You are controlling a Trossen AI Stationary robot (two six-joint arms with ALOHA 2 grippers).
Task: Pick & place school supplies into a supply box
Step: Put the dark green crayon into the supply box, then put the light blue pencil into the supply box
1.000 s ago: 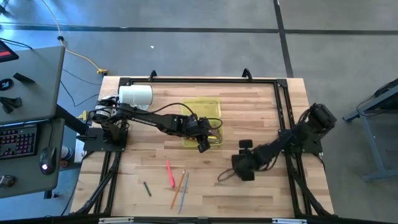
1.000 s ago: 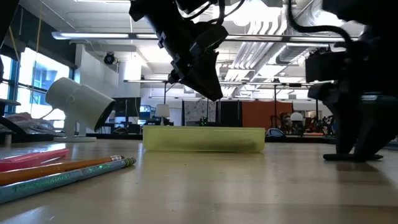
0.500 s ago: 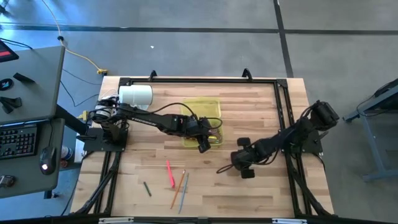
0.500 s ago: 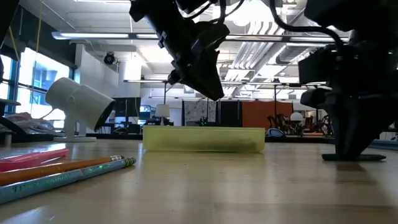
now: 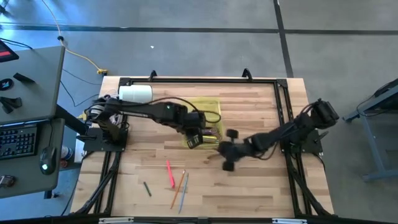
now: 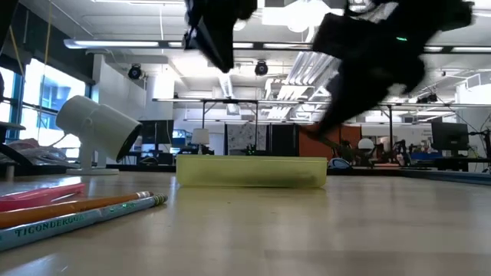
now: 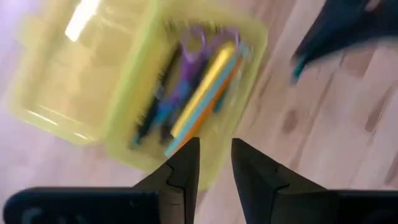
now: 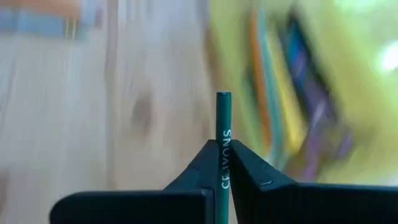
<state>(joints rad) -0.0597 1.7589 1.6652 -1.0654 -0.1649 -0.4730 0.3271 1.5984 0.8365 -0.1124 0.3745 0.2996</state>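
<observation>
The supply box [image 5: 202, 112], a shallow yellow-green tray, sits mid-table. It holds purple scissors [image 7: 198, 53] and yellow, orange and blue pens [image 7: 199, 93]. My left gripper [image 7: 214, 152] hovers open over the box's near edge [image 5: 194, 140], with nothing between its fingers. My right gripper [image 5: 221, 151], just right of the box, is shut on a dark green pencil [image 8: 223, 118]. A pink pen [image 5: 169, 173], an orange pencil [image 5: 177, 188], a light blue one [image 5: 184, 186] and a green one [image 5: 147, 188] lie flat on the table nearer the front. My right gripper pinches the dark green pencil between its two fingers at the lettered part of the shaft [image 8: 223, 138]. The pencil lies along the fingers and its flat end [image 8: 223, 95] sticks out past the fingertips. The fingers come from the table's right, pointing toward the box. The pencil is lifted off the table.
A white cylinder [image 5: 135, 94] with cables stands at the far left, beside the left arm's base. A dark frame [image 5: 281, 112] runs around the table's edges. Bare wood lies between the box and the loose pens [image 6: 77, 215].
My right gripper has shut on the dark green pencil lying at the table's near right, lifted it clear and swung fast toward the left and far side, up to the box. My left gripper has risen and drawn back slightly toward the left, still open.
</observation>
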